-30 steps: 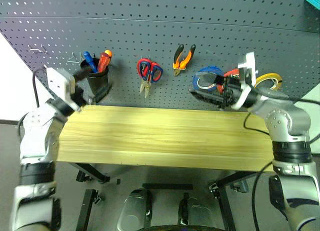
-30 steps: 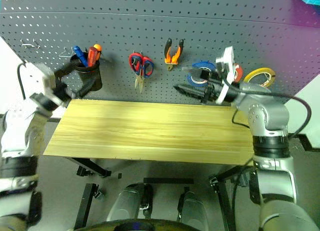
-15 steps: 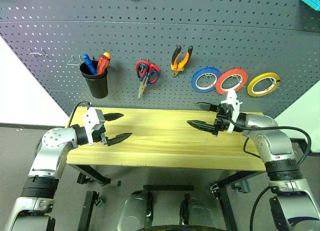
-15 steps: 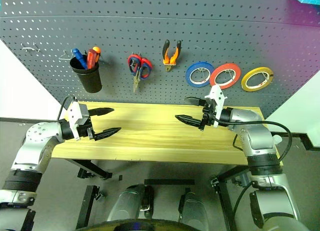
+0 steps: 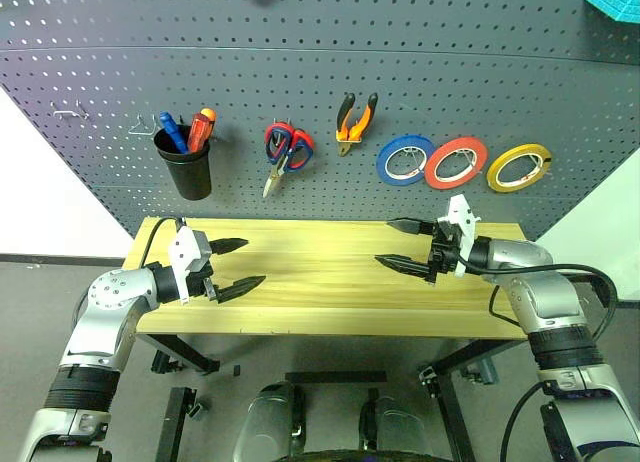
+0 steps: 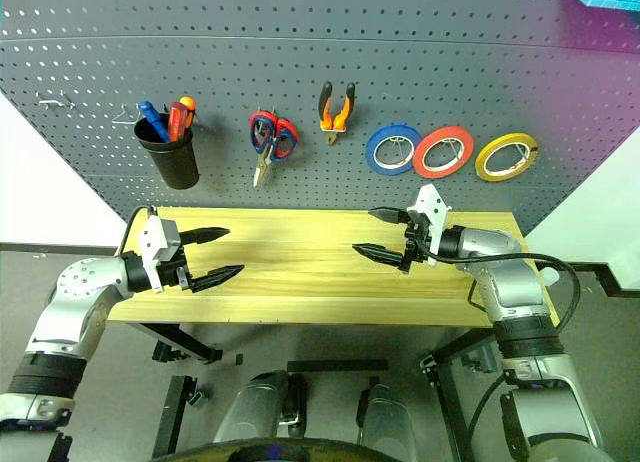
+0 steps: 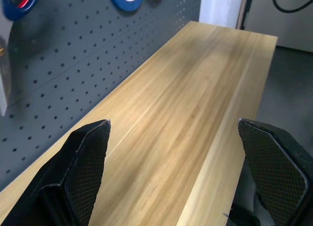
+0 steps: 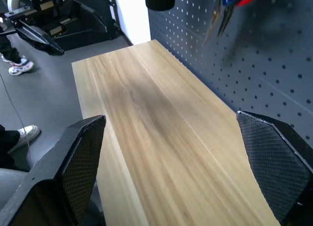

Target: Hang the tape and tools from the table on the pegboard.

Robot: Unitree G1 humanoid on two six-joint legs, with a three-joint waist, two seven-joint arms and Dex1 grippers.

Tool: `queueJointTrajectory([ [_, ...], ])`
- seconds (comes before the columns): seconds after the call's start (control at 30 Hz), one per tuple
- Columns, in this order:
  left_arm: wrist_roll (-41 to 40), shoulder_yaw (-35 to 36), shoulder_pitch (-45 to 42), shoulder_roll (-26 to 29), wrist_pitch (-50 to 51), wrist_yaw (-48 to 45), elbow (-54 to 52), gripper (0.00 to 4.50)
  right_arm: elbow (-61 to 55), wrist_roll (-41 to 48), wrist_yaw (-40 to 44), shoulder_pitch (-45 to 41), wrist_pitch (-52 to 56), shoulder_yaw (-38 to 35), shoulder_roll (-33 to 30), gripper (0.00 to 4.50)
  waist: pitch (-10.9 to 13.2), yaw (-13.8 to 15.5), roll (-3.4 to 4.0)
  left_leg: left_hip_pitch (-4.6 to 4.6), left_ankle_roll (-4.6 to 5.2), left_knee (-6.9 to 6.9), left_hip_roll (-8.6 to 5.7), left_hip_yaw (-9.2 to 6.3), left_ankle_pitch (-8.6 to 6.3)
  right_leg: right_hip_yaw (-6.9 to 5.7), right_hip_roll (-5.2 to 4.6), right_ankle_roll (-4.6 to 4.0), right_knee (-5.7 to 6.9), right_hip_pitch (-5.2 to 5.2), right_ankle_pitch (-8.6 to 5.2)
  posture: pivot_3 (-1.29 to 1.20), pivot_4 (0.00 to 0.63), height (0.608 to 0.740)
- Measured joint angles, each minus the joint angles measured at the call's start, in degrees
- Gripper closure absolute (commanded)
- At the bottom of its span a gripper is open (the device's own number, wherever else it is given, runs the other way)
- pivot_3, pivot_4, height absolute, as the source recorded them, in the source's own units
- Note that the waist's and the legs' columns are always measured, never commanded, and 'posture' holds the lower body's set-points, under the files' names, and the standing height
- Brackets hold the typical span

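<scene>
- the table (image 5: 330,292) has a bare wooden top, with both grippers hovering over it, one near each end.
- the left gripper (image 5: 240,265) points inward along the table; its two black fingers (image 5: 229,246) are spread wide with nothing between them.
- the right gripper (image 5: 402,244) points inward from the other end; its fingers (image 5: 408,225) are also spread wide and hold nothing.
- the two grippers face each other, well apart, with bare wood between them.
- the pegboard (image 5: 320,42) rises behind the table and carries everything in a row.
- the yellow tape (image 5: 519,167) hangs at the right end of the row, just beside a red roll (image 5: 456,162), with a blue roll (image 5: 405,160) next.
- the pliers (image 5: 355,122), orange and black, hang left of the blue roll, handles up.
- red-handled scissors (image 5: 284,150) hang left of the pliers, blades pointing down.
- a black cup (image 5: 188,165) hangs at the left, holding screwdrivers with blue, red and orange handles (image 5: 190,130).
- two bare hooks (image 5: 70,112) sit left of the cup.
- in the right wrist view a person's shoes (image 8: 19,67) stand on the floor beyond the table end.
</scene>
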Motion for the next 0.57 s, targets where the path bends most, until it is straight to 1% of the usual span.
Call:
queueJointTrajectory([
  [0.33, 0.12, 0.33, 0.43, 0.0, -0.61, 0.55, 0.35, 0.16, 1.31, -0.93, 0.16, -0.44, -0.09, 0.01, 0.01, 0.0, -0.01, 0.09, 0.01, 0.0, 0.01, 0.0, -0.01, 0.0, 0.0, 0.0, -0.01, 0.0, 0.0, 0.0, 0.0, 0.2, 0.057, 0.74],
  [0.57, 0.27, 1.28, 0.6, 0.01, -2.51, -0.13, 2.79, 0.16, 1.8, -1.17, 0.29, -0.99, -0.22, 0.01, 0.03, 0.0, -0.01, 0.14, 0.01, 0.0, 0.01, 0.0, -0.01, -0.01, -0.01, 0.0, -0.02, -0.01, -0.01, -0.06, -0.01, 0.2, 0.065, 0.74],
])
